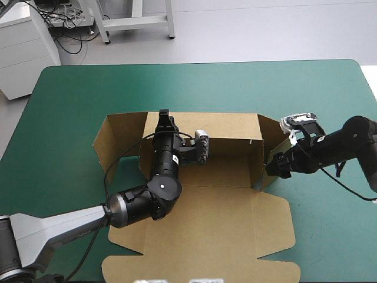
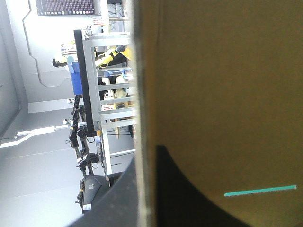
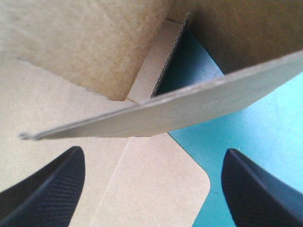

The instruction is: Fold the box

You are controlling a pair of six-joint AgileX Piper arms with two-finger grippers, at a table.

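**Box half raised, right gripper lined up on the end flap**

High view: the box (image 1: 235, 236) lies mid-bench, its long axis running left to right. The rear wall stands up and the lid panel lies flat toward the near edge. The left gripper (image 1: 165, 121) sits on the top edge of the rear wall, toward its left end. The right gripper (image 1: 277, 166) is at the box's right end, touching or just beside the end flap, so the right arm is plainly the nearer one for that flap. Bare teal-green bench (image 1: 70, 94) lies open to the right of the box and beyond it.

Left wrist view: brown board (image 2: 227, 94) fills most of the view. The left gripper (image 2: 144, 189) is pinched almost closed over the board's edge, one black finger on each side.

Right wrist view: the right gripper (image 3: 154, 153) stands wide and holds nothing. The flap's thin edge (image 3: 142, 118) crosses just ahead, between the fingers, with the box floor on one side and bench (image 3: 265, 118) on the other. The next move likely turns on that edge: closing on it, or pushing it inward.
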